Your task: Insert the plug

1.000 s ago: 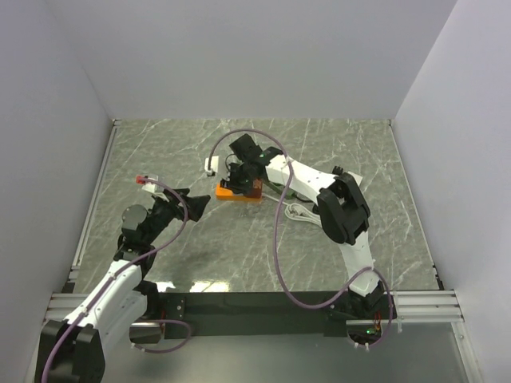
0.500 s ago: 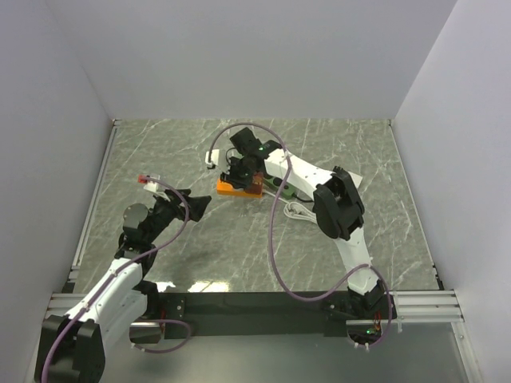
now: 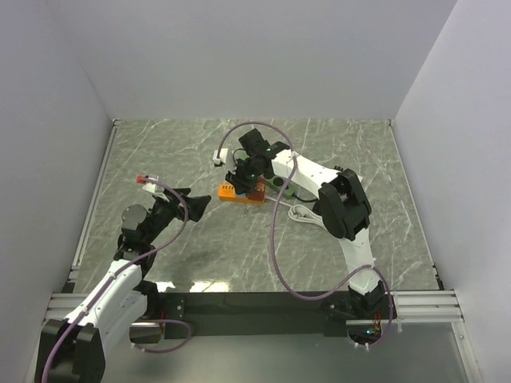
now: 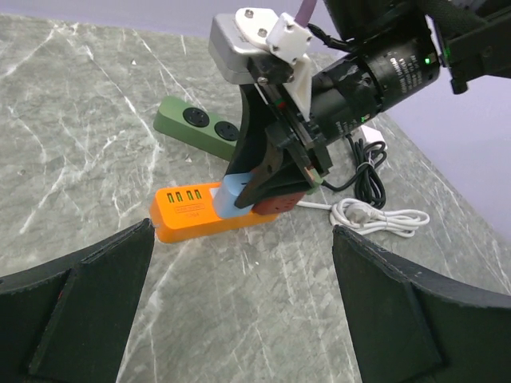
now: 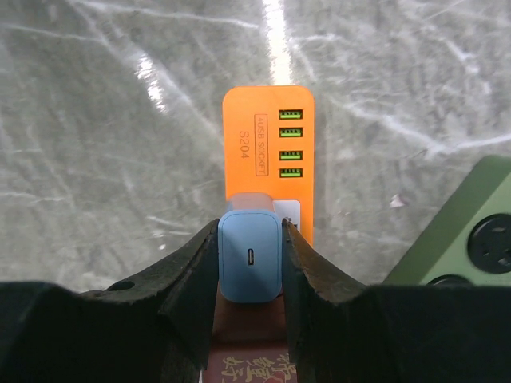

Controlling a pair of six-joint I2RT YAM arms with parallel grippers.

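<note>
right arm: your right gripper (image 5: 250, 231) points down over the grey-green marbled table (image 3: 160, 152), with its wrist camera looking straight along the fingers.
right jaws: clamped on a light blue, rounded plastic plug (image 5: 250, 267), one finger pressed to each side of it.
plug: held upright between the jaws, with its lower end against the top face of the strip. you cannot tell whether its pins are seated.
strip: a flat orange plastic power strip (image 5: 239, 179) lies directly below the jaws and runs out ahead of the fingertips. its four green usb ports sit just beyond the plug.
beside the jaws: a dull green power strip (image 4: 200, 128) with round black sockets lies close by, off the right finger's side of the orange one and apart from it.
behind the jaws: a thin white cable (image 4: 375, 215) lies coiled on the table under the arm.
left jaws: your left gripper (image 3: 196, 203) is spread wide, holding nothing. it hangs well short of the orange strip and faces it.
</note>
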